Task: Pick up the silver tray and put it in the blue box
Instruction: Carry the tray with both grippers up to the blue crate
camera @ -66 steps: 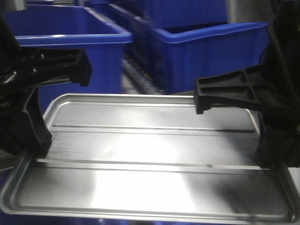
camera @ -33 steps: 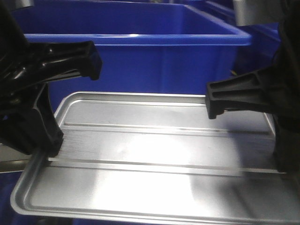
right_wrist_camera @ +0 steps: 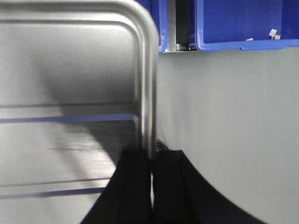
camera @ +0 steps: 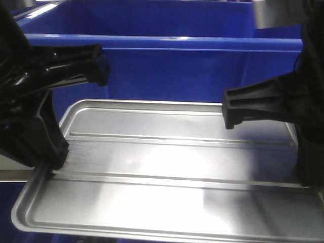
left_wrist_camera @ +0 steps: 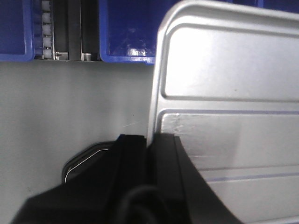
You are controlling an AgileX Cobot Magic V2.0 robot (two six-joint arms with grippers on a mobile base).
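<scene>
1. Straight ahead in the front view, the silver tray (camera: 167,167) lies flat and level, long side across the picture. It is carried between two black grippers.
   - The left gripper (camera: 48,162) sits on the tray's left short edge, and the right gripper (camera: 304,177) on its right short edge.
   - Behind the tray stands the blue box (camera: 167,66). Its near wall fills the background and its thick rim runs above the tray's far edge.
   - The tray is outside the box, in front of that wall.
2. Down the left wrist view, the left gripper (left_wrist_camera: 150,140) has its two fingers pressed together on the tray's raised rim, pinching it partway along the edge.
   - The silver tray (left_wrist_camera: 229,93) stretches away to the right.
   - A grey floor (left_wrist_camera: 70,102) lies to the left.
   - Blue bins (left_wrist_camera: 126,32) line the top edge, with a roller track (left_wrist_camera: 46,28) in the gap between two of them. I cannot tell which bin is the blue box.
3. Down the right wrist view, the right gripper (right_wrist_camera: 152,156) likewise pinches the rim between its closed fingers.
   - The silver tray (right_wrist_camera: 70,70) extends to the left, showing a rounded corner at the top.
   - The grey floor (right_wrist_camera: 233,116) lies to the right, and blue bins (right_wrist_camera: 243,23) sit beyond it.
</scene>
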